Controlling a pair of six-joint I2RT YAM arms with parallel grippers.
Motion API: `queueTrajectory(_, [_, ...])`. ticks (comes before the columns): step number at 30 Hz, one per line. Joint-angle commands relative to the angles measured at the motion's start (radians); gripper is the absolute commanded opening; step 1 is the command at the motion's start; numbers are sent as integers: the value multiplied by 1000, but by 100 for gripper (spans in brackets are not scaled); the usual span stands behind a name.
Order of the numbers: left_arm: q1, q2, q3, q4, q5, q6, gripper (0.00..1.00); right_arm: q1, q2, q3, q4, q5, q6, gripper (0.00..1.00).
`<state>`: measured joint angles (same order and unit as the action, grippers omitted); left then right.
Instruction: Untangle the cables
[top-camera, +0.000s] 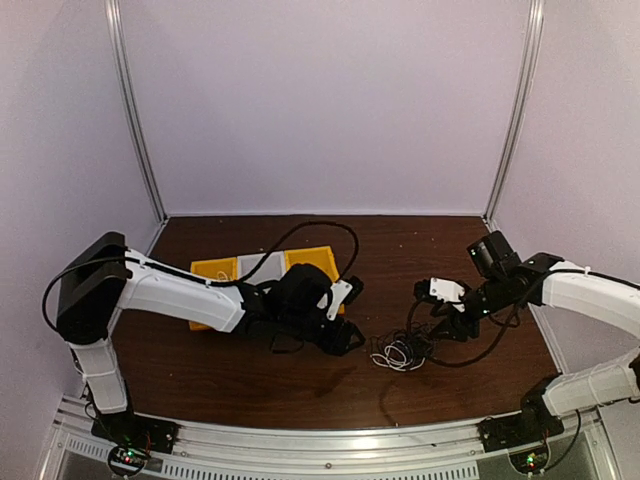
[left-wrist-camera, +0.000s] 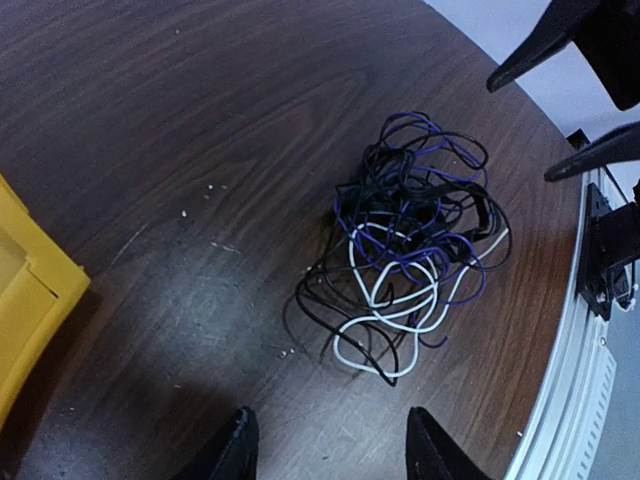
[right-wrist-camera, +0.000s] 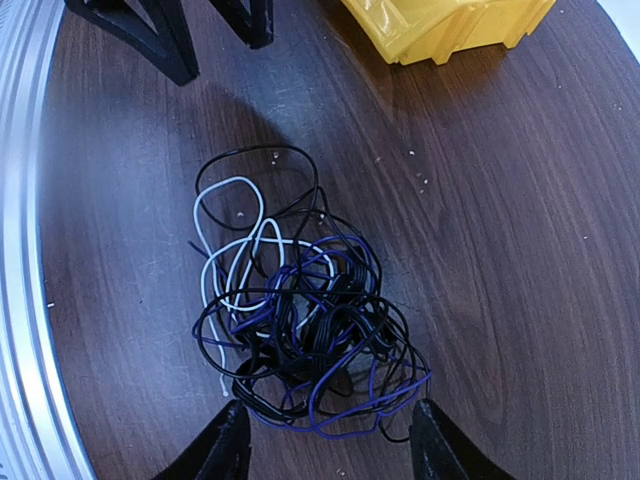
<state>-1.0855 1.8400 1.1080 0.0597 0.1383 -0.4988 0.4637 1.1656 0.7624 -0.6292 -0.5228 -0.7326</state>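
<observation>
The cables (top-camera: 400, 352) lay as one loose knot on the dark wood-grain bench (top-camera: 250, 385). They sat close to its near edge, a little right of the middle, between the two arms. Seen from the wrists, the knot (left-wrist-camera: 410, 245) was black, white and dark blue strands looped through each other. The white loops spilled toward the near edge, and the blue and black ones were bunched on the right arm's side (right-wrist-camera: 300, 320).

The left tool (left-wrist-camera: 332, 450) was released, its black fingers well apart with bare bench between them, short of the knot. The right tool (right-wrist-camera: 330, 450) was also released. Its fingers stood wide on either side of the nearest blue loop, and neither one pressed on a strand. From above, the left tool (top-camera: 348, 338) and the right tool (top-camera: 447, 325) faced each other across the pile.

A yellow bin (top-camera: 312, 260) stood toward the left half of the bench, further back than the cables and apart from them. The left arm lay across its front and hid part of it. A thick black arm cable (top-camera: 320, 228) arched over it. A ribbed aluminium rail (top-camera: 330, 445) ran along the near edge of the bench, just beside the knot. Pale lilac walls (top-camera: 320, 100) closed in the back and sides. Small white specks (left-wrist-camera: 210, 187) dotted the wood near the bin.
</observation>
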Motion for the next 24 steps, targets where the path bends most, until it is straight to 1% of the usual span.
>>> queueTrajectory(1, [-8, 78, 69, 93, 26, -158, 52, 23, 32, -15, 58, 30, 23, 55])
queueTrajectory(6, [-12, 128, 79, 119, 36, -192, 51, 26, 72, -21, 109, 40, 68, 53])
queueTrajectory(9, [-14, 126, 76, 118, 8, -180, 51, 25, 98, -14, 127, 37, 85, 49])
queueTrajectory(12, [-19, 112, 75, 120, -35, -154, 50, 26, 122, 0, 131, 15, 96, 48])
queueTrajectory(13, [-20, 107, 73, 129, -48, -145, 50, 26, 134, 6, 130, 12, 97, 46])
queueTrajectory(16, [-22, 84, 49, 182, -76, -130, 50, 27, 171, 40, 105, 8, 97, 19])
queueTrajectory(17, [-22, 73, 34, 210, -81, -125, 50, 27, 176, 58, 88, -6, 94, 12])
queueTrajectory(18, [-22, 63, 14, 252, -79, -115, 51, 27, 171, 78, 69, -30, 91, 6])
queueTrajectory(20, [-30, 33, -50, 393, -47, -60, 51, 28, 139, 116, 35, -99, 81, 1])
queueTrajectory(22, [-58, -2, -147, 574, -44, 34, 52, 33, 102, 166, -2, -175, 73, 0])
queueTrajectory(23, [-72, -10, -175, 658, -37, 89, 53, 38, 89, 197, -26, -209, 71, 0])
queueTrajectory(24, [-84, -13, -184, 706, -46, 140, 54, 44, 81, 230, -49, -244, 69, 0])
